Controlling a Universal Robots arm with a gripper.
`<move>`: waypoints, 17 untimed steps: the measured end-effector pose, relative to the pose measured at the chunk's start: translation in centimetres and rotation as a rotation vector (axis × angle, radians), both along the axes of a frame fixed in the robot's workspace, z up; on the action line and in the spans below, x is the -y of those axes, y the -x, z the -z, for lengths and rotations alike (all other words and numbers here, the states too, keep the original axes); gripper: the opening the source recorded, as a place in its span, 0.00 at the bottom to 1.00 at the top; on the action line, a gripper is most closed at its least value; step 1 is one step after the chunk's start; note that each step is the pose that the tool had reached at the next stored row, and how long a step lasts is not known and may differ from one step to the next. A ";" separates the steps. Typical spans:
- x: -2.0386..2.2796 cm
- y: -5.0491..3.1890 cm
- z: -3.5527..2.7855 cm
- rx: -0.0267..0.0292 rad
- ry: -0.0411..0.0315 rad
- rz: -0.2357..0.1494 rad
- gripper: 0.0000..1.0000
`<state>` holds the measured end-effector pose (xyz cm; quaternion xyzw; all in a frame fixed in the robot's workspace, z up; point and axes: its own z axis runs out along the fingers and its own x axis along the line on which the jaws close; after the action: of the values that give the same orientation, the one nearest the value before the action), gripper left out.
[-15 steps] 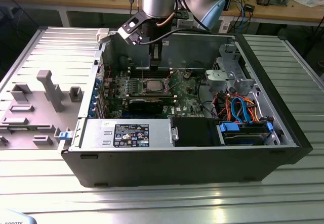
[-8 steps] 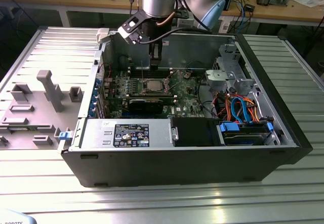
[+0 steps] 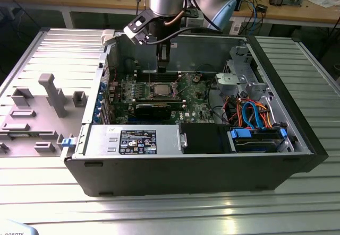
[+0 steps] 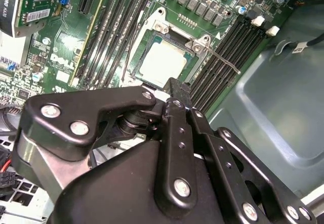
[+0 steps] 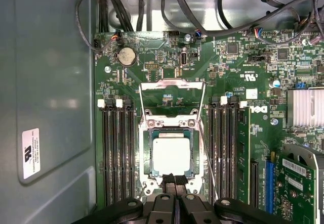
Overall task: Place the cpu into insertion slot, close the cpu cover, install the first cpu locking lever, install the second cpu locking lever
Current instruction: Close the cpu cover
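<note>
Gripper [image 5: 175, 179] hangs low inside the computer case [image 3: 186, 176], its two fingers pressed together with nothing between them. The tips hang some way above the middle of the insertion slot [image 5: 146, 153]. Seated flat in that socket, silver face up, is the cpu [image 5: 171, 154]. Its cpu cover [image 5: 172, 85] stands open, the frame reaching away from the socket towards the coin battery [image 5: 126, 56], in line with the long memory slots [image 5: 117, 153] on both sides.
</note>
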<state>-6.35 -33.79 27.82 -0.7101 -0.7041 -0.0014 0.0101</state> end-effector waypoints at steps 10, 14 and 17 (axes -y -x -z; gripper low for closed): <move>0.00 0.00 -0.59 0.0002 -0.0003 0.000 0.11; 0.00 -0.23 -0.62 -0.0001 0.0001 0.000 0.11; 0.00 -0.73 -0.62 0.0000 0.0002 0.000 0.11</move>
<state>-5.62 -33.80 28.44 -0.7100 -0.7041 -0.0013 0.0101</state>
